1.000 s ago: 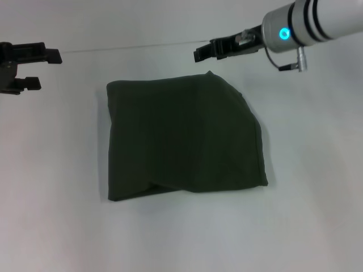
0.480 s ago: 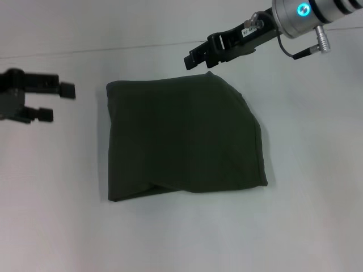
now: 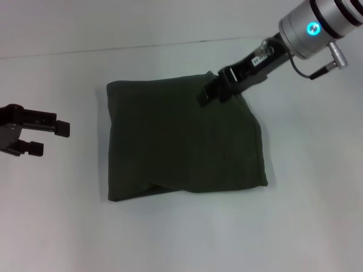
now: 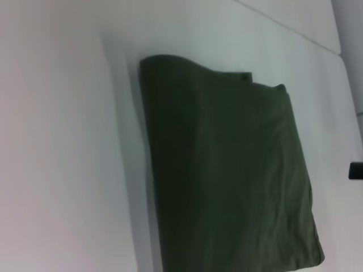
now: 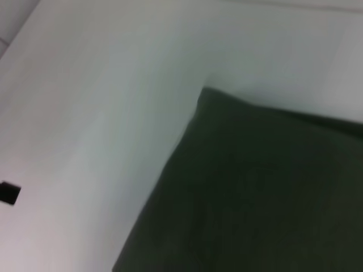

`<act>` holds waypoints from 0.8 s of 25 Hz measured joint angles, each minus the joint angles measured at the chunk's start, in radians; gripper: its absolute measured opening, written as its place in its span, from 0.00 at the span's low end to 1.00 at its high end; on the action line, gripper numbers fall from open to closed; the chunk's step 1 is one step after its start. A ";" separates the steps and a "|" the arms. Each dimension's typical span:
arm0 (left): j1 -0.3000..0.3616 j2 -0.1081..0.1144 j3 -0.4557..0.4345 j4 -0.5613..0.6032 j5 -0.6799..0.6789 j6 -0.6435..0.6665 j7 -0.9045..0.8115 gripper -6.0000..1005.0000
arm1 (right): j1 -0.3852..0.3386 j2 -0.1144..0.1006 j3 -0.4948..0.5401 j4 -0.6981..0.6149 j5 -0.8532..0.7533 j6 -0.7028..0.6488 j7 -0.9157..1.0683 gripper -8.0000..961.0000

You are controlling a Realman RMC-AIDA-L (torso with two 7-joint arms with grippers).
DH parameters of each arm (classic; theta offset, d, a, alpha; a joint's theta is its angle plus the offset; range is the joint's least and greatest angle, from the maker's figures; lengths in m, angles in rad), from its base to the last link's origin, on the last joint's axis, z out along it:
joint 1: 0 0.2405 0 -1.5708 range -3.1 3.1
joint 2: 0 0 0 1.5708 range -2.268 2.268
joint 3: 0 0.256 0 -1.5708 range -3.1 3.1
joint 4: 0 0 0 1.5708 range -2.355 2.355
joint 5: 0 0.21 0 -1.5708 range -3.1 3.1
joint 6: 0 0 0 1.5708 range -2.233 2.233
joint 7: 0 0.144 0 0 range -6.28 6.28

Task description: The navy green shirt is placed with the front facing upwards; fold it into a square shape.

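White worktop (image 3: 317, 215) carries the folded shirt (image 3: 181, 141); right pincer (image 3: 209, 96), partly open, sits over its far edge, while left pincer (image 3: 48, 139), open, waits well left

Left pincer (image 3: 48, 137) hangs with fingers parted; right pincer (image 3: 209, 96) angles downward.

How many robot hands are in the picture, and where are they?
2. The left hand hangs over the white table, apart from the folded navy green shirt. The right hand is over the shirt's far edge.
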State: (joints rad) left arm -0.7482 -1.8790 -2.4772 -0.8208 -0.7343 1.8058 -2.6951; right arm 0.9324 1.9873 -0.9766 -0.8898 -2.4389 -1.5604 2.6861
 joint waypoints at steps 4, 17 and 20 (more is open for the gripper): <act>0.004 -0.007 0.000 0.000 0.009 -0.004 0.000 0.94 | -0.014 -0.004 0.005 0.002 -0.001 -0.053 0.001 0.55; 0.015 -0.024 0.033 0.105 0.014 -0.061 0.003 0.95 | -0.044 -0.007 0.003 0.027 -0.058 -0.231 0.018 0.54; 0.022 -0.041 0.045 0.118 0.015 -0.083 0.007 0.95 | -0.055 -0.002 0.001 0.029 -0.087 -0.240 0.018 0.54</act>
State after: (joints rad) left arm -0.7263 -1.9199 -2.4323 -0.7032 -0.7194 1.7230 -2.6877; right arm 0.8776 1.9857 -0.9758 -0.8606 -2.5259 -1.8004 2.7036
